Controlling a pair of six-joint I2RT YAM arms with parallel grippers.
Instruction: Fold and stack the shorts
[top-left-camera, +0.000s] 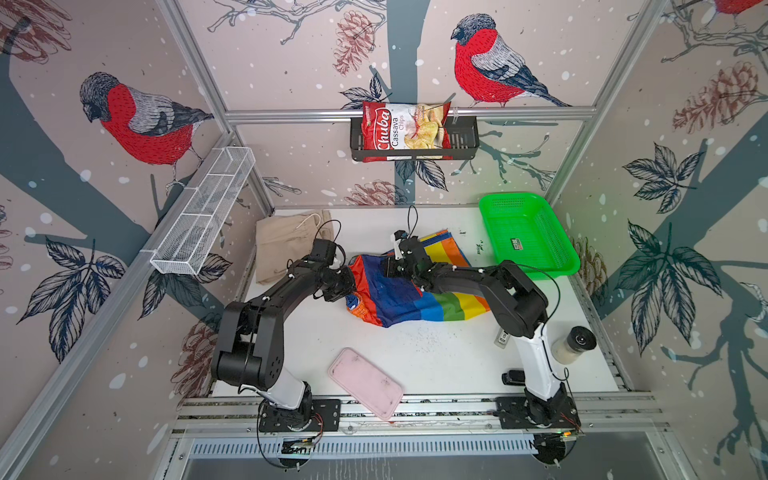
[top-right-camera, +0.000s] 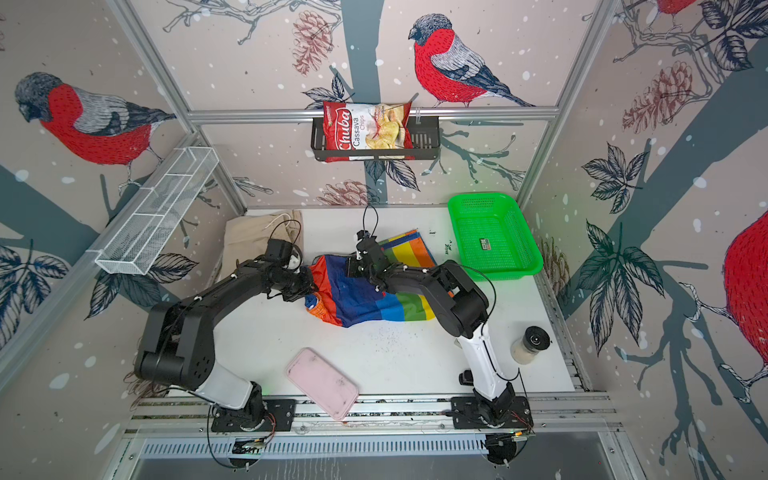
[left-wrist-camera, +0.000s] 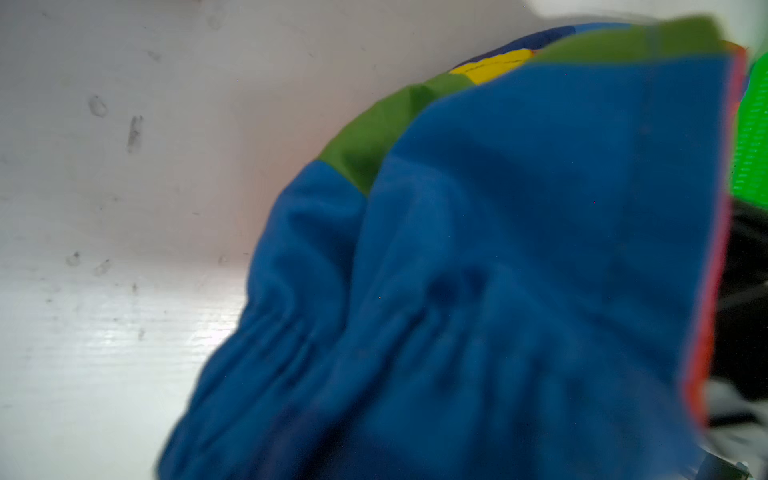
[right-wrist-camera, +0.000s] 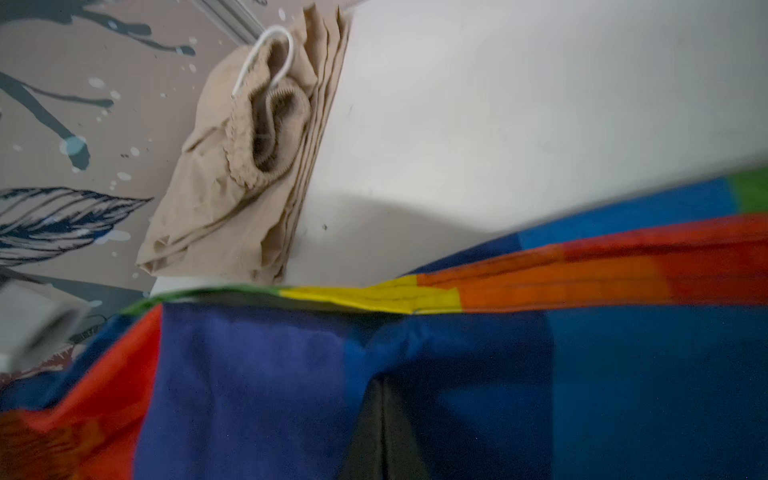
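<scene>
Striped shorts (top-left-camera: 399, 303) pinched in both arms' jaws, each closed tight.

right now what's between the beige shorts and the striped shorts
Bare table separates beige shorts from striped shorts in the right wrist view; in both top views the left arm covers that gap.

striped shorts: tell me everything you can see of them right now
The striped shorts are thin, shiny cloth in bands of dark blue, blue, green, yellow, orange and red, with a gathered elastic waistband. They lie rumpled mid-table, one leg doubled over the other, not yet neatly folded. The left gripper is shut on the waistband end and holds it raised. The right gripper is shut on a pinch of blue cloth near the middle. They lie apart from the beige shorts.
</scene>
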